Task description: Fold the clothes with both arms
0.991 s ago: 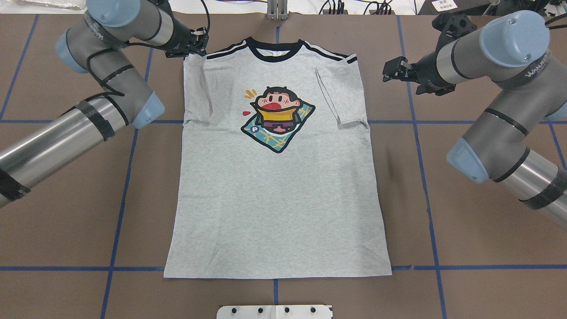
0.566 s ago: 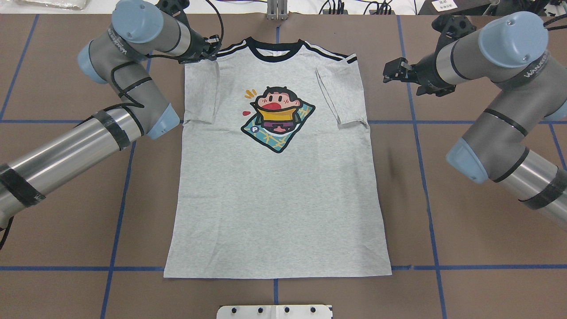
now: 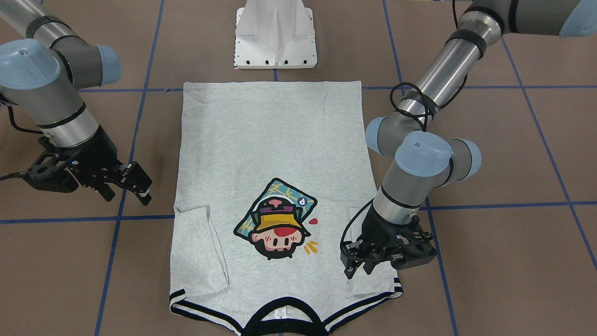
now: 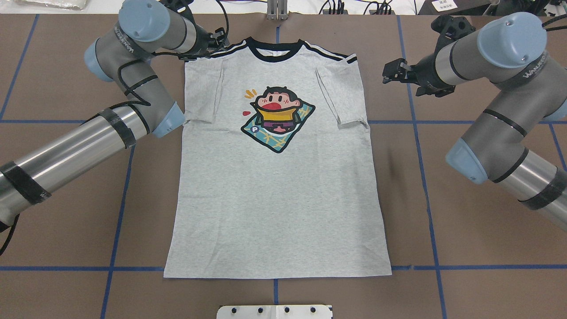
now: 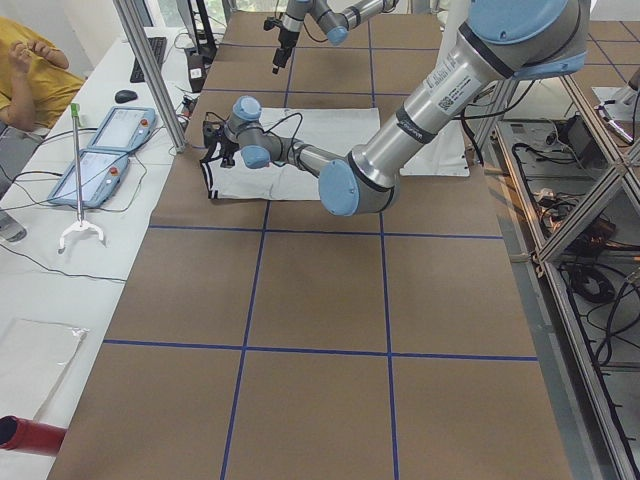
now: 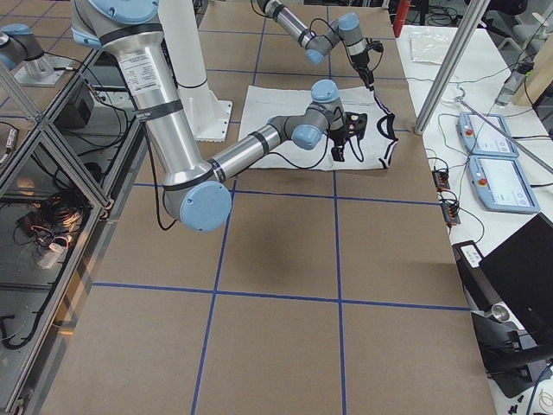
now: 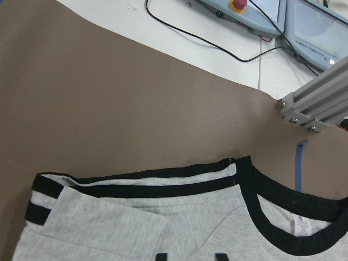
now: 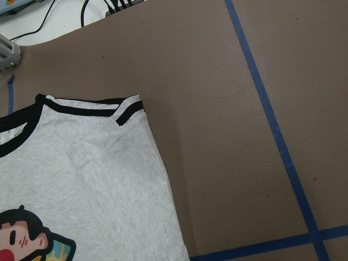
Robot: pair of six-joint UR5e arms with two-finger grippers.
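The grey T-shirt (image 4: 274, 199) lies flat, print up, on the brown table, collar at the far edge, both sleeves folded inward. It also shows in the front view (image 3: 270, 140). My left gripper (image 4: 217, 39) hovers open over the shirt's striped left shoulder, also seen in the front view (image 3: 355, 271). In the left wrist view its two black fingertips (image 7: 160, 255) stand apart above the grey cloth (image 7: 109, 228). My right gripper (image 4: 389, 73) is open and empty over bare table just right of the right shoulder (image 8: 128, 109), also in the front view (image 3: 142, 186).
The white base block (image 3: 275, 35) stands at the hem side. An aluminium post (image 4: 277, 11) rises just beyond the collar. Blue tape lines (image 4: 119, 212) cross the table. Teach pendants (image 5: 105, 150) and a seated person (image 5: 25, 70) are past the far edge.
My left arm has moved right, from beside the shoulder corner to over the striped shoulder. The folded left sleeve's edge lies farther inward. The right arm has barely moved.
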